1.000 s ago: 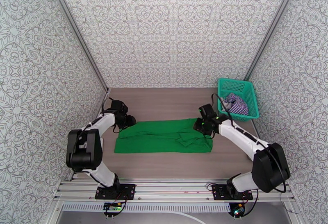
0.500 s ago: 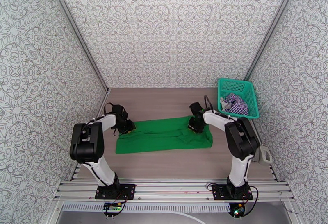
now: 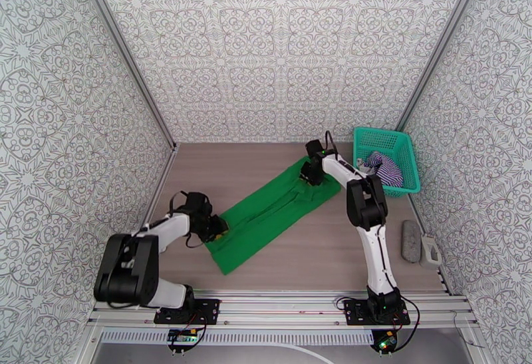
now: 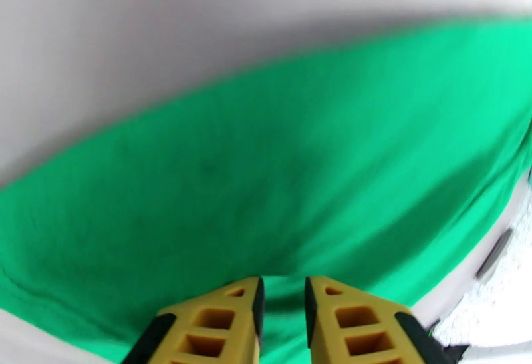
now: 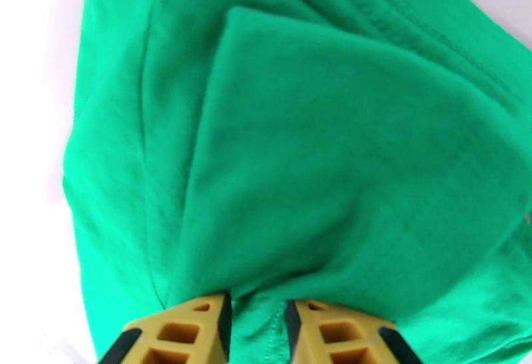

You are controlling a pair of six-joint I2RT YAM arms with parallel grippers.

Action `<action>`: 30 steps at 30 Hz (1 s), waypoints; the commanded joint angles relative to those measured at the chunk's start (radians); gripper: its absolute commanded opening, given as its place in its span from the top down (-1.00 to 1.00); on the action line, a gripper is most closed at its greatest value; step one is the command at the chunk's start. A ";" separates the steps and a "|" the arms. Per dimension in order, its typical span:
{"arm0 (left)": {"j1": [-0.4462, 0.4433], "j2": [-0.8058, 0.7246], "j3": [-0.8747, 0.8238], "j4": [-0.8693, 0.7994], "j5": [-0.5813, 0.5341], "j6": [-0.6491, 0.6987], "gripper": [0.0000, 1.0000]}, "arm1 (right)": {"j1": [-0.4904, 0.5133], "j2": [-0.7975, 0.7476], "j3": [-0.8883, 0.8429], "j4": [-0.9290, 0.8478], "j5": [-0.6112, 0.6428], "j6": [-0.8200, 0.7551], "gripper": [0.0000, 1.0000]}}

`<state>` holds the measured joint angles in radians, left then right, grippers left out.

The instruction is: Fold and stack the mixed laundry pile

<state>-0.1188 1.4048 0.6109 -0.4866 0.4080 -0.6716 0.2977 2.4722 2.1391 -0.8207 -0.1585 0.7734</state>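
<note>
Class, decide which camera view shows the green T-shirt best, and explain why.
The top external view: the whole green T-shirt stretches diagonally across the table. The left wrist view gives a blurred green expanse; the right wrist view shows close-up folds and a stitched hem.

A teal mesh basket sits at the right of the frame on the wooden table, with a grey oblong object below it.

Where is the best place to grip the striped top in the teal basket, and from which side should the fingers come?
Pinch a raised fold of the striped top, coming straight down from above. It lies crumpled inside the teal mesh basket, whose walls close off every side; the bunched cloth offers folds on top.
</note>
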 commanded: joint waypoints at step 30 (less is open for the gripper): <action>-0.160 0.211 0.196 -0.199 -0.136 0.208 1.00 | 0.017 -0.258 -0.446 0.084 0.067 -0.133 0.54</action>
<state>-0.2359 1.6325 0.8677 -0.6918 0.2859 -0.4358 0.3172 2.1590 1.6257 -0.7151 -0.1467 0.6430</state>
